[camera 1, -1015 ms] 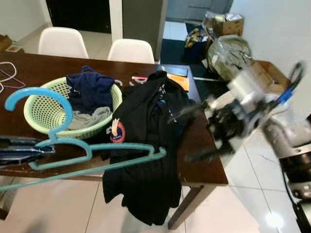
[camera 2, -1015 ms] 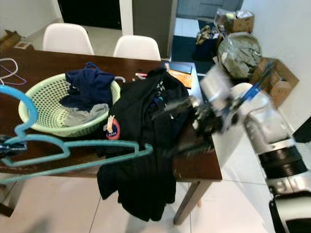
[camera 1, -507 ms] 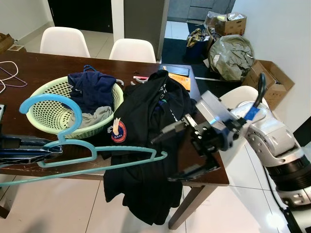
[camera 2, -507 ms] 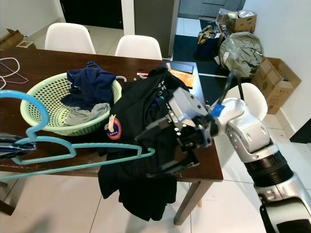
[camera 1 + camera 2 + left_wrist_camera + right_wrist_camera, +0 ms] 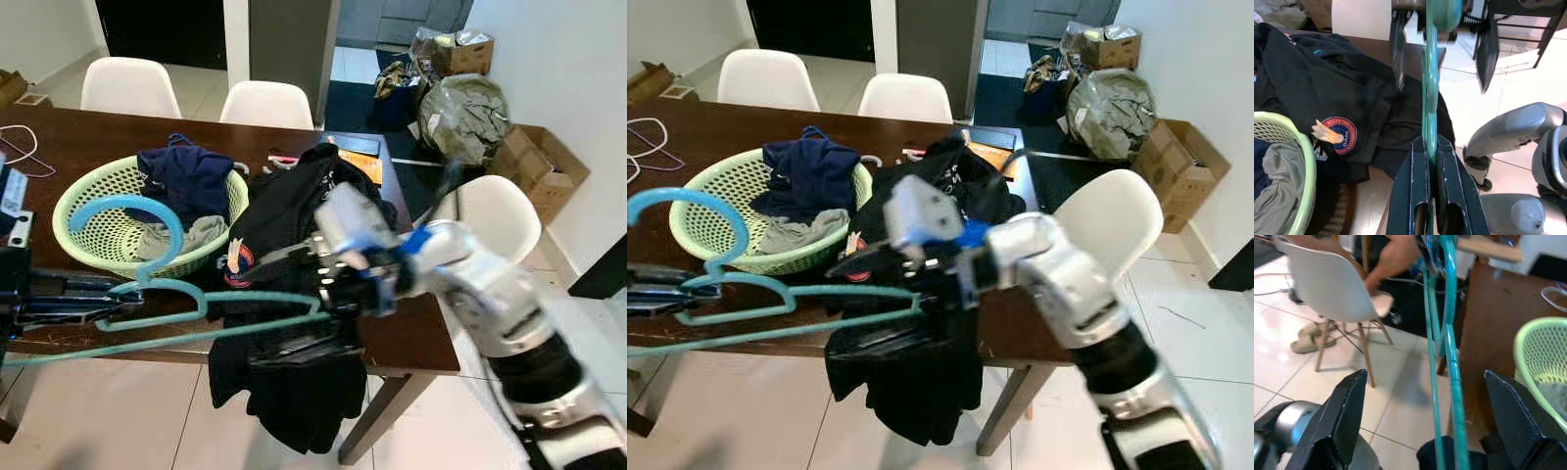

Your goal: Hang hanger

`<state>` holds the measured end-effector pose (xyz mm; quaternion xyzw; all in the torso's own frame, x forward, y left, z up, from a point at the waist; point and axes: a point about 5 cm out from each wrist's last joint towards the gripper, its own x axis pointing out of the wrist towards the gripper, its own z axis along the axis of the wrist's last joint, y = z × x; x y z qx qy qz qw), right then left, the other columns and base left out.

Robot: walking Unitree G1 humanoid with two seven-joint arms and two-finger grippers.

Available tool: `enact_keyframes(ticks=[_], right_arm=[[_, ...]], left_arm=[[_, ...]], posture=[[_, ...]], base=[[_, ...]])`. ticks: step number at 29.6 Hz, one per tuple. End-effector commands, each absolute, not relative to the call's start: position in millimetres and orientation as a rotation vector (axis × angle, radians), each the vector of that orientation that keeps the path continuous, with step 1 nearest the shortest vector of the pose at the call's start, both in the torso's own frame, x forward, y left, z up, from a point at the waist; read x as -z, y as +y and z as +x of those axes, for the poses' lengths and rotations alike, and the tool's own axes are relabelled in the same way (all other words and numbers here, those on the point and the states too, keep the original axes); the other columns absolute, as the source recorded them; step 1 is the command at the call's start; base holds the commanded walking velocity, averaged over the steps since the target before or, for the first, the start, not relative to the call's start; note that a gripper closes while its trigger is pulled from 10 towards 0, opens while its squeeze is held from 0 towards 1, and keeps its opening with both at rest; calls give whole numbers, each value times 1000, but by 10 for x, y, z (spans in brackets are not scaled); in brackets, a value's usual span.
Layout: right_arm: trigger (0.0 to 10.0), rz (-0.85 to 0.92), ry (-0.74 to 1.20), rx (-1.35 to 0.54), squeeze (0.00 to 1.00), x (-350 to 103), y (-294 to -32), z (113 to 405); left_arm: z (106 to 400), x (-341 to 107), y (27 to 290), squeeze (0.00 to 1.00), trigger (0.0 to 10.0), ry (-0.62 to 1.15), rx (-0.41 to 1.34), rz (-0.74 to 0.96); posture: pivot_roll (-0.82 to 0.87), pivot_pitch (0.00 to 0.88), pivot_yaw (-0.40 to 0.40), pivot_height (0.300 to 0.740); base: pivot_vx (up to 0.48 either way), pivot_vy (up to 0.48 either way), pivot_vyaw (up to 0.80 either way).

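Note:
A teal plastic hanger [image 5: 201, 305] is held level over the table's front edge, hook [image 5: 132, 208] upward. My left gripper [image 5: 88, 292] is shut on it near the hook; the left wrist view has the fingers [image 5: 1415, 191] clamped on the hanger's bar [image 5: 1429, 93]. My right gripper [image 5: 289, 304] is open, one finger above and one below the hanger's right end. In the right wrist view the hanger [image 5: 1449, 352] runs between the spread fingers [image 5: 1347, 411]. A black jacket [image 5: 294, 211] lies under both, draped over the table edge.
A green basket [image 5: 78, 211] with clothes sits on the dark wooden table [image 5: 416, 338]. White chairs [image 5: 122, 86] stand behind, another [image 5: 500, 211] at the right end. Boxes and a bag [image 5: 470, 108] stand back right. A person's arm [image 5: 1393, 259] is beyond a chair.
My right arm has swung in from the right across the jacket, and its open fingers now straddle the hanger's right end. The left gripper still holds the hanger.

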<state>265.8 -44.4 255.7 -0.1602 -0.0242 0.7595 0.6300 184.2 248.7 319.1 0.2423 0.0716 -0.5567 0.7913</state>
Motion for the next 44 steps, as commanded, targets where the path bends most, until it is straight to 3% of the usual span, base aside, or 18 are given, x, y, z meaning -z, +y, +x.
enact_keyframes(ticks=[1,8,9,32,33,44], right_arm=[[10000,-388,-37,-1714,0,-2554,-454,2682],[10000,-340,18,-1645,0,-2468,-244,2614],[0,-334,25,-1647,0,-2455,-228,2596],[0,-327,22,-1567,0,-2435,-187,2664],[0,-328,17,-1555,0,-2436,-196,2688],[0,-339,27,-1427,0,-2367,-302,2916]], left_arm=[[1849,-3184,2475,0,10000,141,1201,528],[1880,-3153,2452,0,10000,126,1195,527],[1879,-3147,2450,0,10000,125,1195,526],[1882,-3104,2431,0,10000,140,1206,483],[1861,-3108,2420,1000,10000,143,1228,459],[2032,-3271,2461,1000,10000,-38,1028,474]], posture=[[153,16,-66,740],[141,15,-74,740],[140,15,-77,740],[147,16,-78,740],[149,15,-79,740],[161,15,-81,740]], base=[[0,0,0],[0,0,0],[0,0,0],[0,0,0],[0,0,0],[0,0,0]])
